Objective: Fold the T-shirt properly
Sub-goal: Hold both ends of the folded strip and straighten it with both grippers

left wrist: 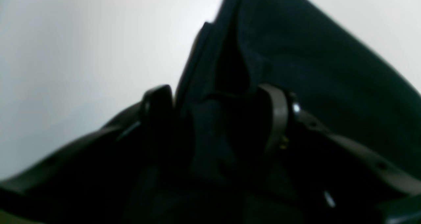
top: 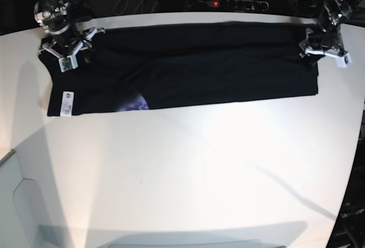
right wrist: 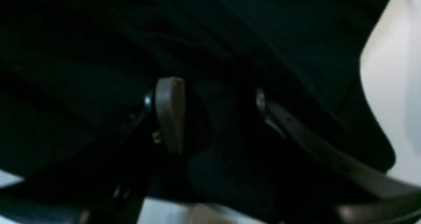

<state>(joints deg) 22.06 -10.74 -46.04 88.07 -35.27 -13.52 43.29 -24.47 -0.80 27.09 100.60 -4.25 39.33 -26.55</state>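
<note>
1. Left wrist view: your left gripper [left wrist: 217, 118] has its fingers parted wide, with black fabric between them.
2. Right wrist view: your right gripper [right wrist: 218, 115] is spread wide too, over dark folds.
3. Base view: your T-shirt [top: 194, 80] lies in a long strip across the white table [top: 188, 179], beneath both grippers.

The base view is bright, with pale glare on the table [top: 188, 174] below the black shirt [top: 199, 74] and soft shadows on both sides of it. Both wrist views are blurred, their dark areas losing detail.
</note>
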